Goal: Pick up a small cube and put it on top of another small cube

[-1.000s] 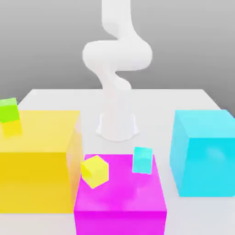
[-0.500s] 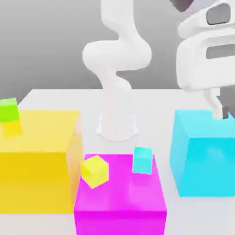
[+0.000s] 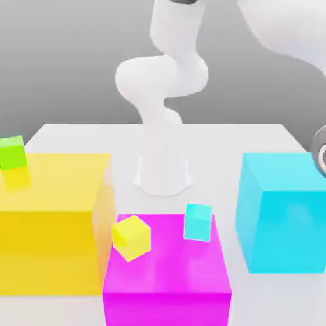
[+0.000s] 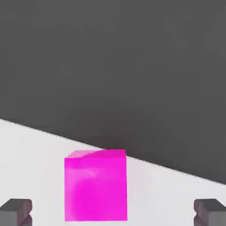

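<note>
Two fingertips point(image 4: 16, 211) of the claw point(image 4: 113, 212) stand wide apart, empty. Small magenta-pink cube point(image 4: 96, 185) sits on the table point(image 4: 31, 154) between them, slightly left of centre.

White worktop point(image 3: 76, 137), carrying three big blocks. Big yellow block point(image 3: 51, 223) at the exterior view's left edge, with a small green cube point(image 3: 12, 152) on its top. Big magenta block point(image 3: 167, 267) at the near edge, bearing a small yellow cube point(image 3: 132, 237) and a small cyan cube point(image 3: 198, 222), apart. Big cyan block point(image 3: 280, 213) at the exterior view's right edge.
</note>
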Available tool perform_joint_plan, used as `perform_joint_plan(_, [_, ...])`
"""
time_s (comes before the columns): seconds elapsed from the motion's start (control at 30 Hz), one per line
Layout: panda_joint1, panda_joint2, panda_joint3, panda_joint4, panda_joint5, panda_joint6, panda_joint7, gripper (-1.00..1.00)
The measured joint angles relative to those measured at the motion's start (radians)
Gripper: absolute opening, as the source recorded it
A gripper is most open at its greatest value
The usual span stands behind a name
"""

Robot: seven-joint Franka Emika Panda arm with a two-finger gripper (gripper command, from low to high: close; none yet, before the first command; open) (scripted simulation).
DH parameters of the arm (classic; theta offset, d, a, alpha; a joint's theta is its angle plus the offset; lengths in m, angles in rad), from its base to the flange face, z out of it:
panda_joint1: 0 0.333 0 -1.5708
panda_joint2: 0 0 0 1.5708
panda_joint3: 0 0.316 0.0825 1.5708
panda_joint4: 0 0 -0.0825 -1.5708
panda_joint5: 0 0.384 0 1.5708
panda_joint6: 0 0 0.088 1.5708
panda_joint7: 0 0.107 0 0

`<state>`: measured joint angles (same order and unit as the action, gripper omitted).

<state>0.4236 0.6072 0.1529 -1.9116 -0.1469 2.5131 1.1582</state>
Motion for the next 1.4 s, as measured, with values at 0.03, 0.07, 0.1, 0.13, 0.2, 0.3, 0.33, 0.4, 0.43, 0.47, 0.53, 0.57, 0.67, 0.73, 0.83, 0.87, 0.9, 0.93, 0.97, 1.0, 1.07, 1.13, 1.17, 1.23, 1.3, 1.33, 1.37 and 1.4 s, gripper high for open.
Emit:
perform_joint_plan(0.03, [0.006,0.036,-0.006,0.009,-0.007,0.025,0.006,0.0])
perform_joint_plan(0.07, [0.012,0.072,-0.013,0.018,-0.014,0.051,0.01,0.0])
perform_joint_plan(0.1, [0.012,0.085,-0.012,0.02,-0.015,0.064,0.012,-1.0])
perform_joint_plan(0.13, [0.011,0.084,-0.011,0.02,-0.012,0.064,0.012,-1.0])
perform_joint_plan(0.2, [0.011,0.084,-0.011,0.02,-0.012,0.064,0.011,-1.0])
perform_joint_plan(0.3, [0.013,0.089,-0.01,0.019,-0.025,0.071,0.011,-1.0])
perform_joint_plan(0.33, [0.011,0.081,-0.009,0.019,-0.019,0.061,0.012,-1.0])
perform_joint_plan(0.4, [0.006,0.03,-0.003,0.007,-0.006,0.019,0.004,-1.0])
perform_joint_plan(0.43, [0.001,-0.003,0.003,-0.001,0.001,-0.006,0.0,-1.0])
perform_joint_plan(0.47, [-0.008,-0.037,0.009,-0.016,0.01,-0.024,-0.011,-1.0])
perform_joint_plan(0.53, [-0.039,-0.108,0.018,-0.07,0.031,-0.041,-0.052,-1.0])
perform_joint_plan(0.57, [-0.055,-0.144,0.021,-0.1,0.043,-0.047,-0.075,-1.0])
perform_joint_plan(0.67, [-0.102,-0.253,0.03,-0.191,0.081,-0.064,-0.15,-1.0])
perform_joint_plan(0.73, [-0.129,-0.326,0.031,-0.252,0.107,-0.074,-0.202,-1.0])
perform_joint_plan(0.83, [-0.162,-0.437,0.025,-0.344,0.146,-0.091,-0.28,-1.0])
perform_joint_plan(0.87, [-0.171,-0.473,0.021,-0.375,0.158,-0.096,-0.306,-1.0])
perform_joint_plan(0.9, [-0.182,-0.51,0.016,-0.405,0.17,-0.102,-0.331,-1.0])
perform_joint_plan(0.93, [-0.194,-0.547,0.012,-0.436,0.18,-0.108,-0.356,-1.0])
perform_joint_plan(0.97, [-0.208,-0.584,0.011,-0.466,0.189,-0.114,-0.38,-1.0])
perform_joint_plan(1.0, [-0.214,-0.62,0.003,-0.497,0.197,-0.12,-0.404,-1.0])
perform_joint_plan(1.07, [-0.224,-0.693,-0.007,-0.558,0.21,-0.132,-0.449,-1.0])
perform_joint_plan(1.13, [-0.23,-0.766,-0.02,-0.619,0.219,-0.143,-0.49,-1.0])
perform_joint_plan(1.17, [-0.233,-0.803,-0.028,-0.649,0.221,-0.149,-0.509,-1.0])
perform_joint_plan(1.23, [-0.241,-0.875,-0.044,-0.71,0.221,-0.16,-0.545,-1.0])
perform_joint_plan(1.3, [-0.249,-0.948,-0.059,-0.772,0.216,-0.171,-0.577,-1.0])
perform_joint_plan(1.33, [-0.254,-0.984,-0.066,-0.802,0.213,-0.176,-0.592,-1.0])
perform_joint_plan(1.37, [-0.259,-1.019,-0.073,-0.833,0.208,-0.181,-0.606,-1.0])
perform_joint_plan(1.4, [-0.265,-1.058,-0.08,-0.864,0.203,-0.188,-0.62,-1.0])
